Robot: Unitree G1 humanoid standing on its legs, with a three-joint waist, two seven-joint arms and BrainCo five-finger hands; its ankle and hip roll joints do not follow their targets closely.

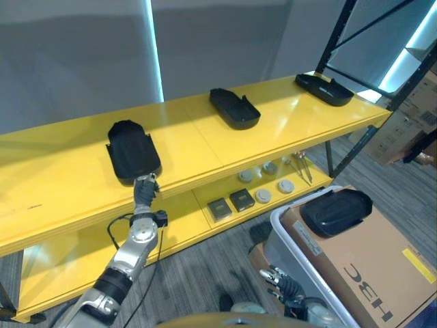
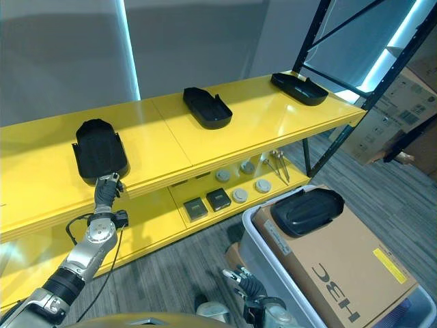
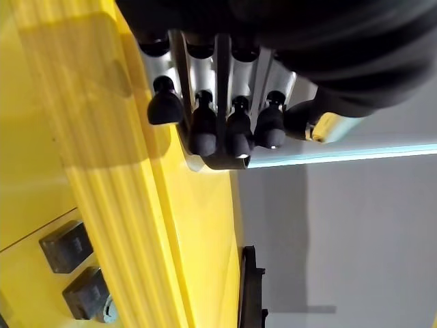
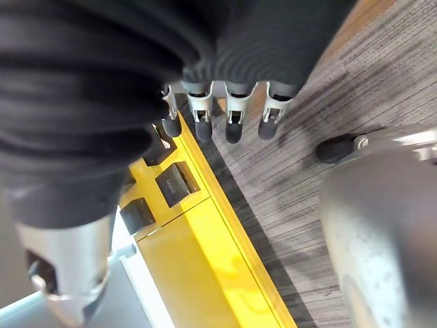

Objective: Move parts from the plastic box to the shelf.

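Left hand (image 1: 145,188) is up at the front edge of the yellow shelf (image 1: 61,184), fingers curled onto the near end of a black part (image 1: 132,149) that lies flat on the top board; in the left wrist view the dark fingertips (image 3: 205,133) are bunched against that part's edge, so the hand reads as gripping it, not yet let go. 2 more black parts sit further along the same board, a middle part (image 1: 234,108) and a far part (image 1: 323,89), well apart from each other. A 4th black part (image 1: 336,210) rests on the cardboard box (image 1: 369,263) inside the grey plastic box (image 1: 290,254), waiting. Right hand (image 1: 281,283) hangs low beside the plastic box, fingers loosely extended, holding nothing. Small items (image 1: 263,184) lie on the lower shelf board. Step in hand looks like placing: the part should be fully supported on the board before release, since its near end is close to the lip. Best to open the fingers straight, pull the hand back and down without dragging the part off the edge, then go for the part on the cardboard.
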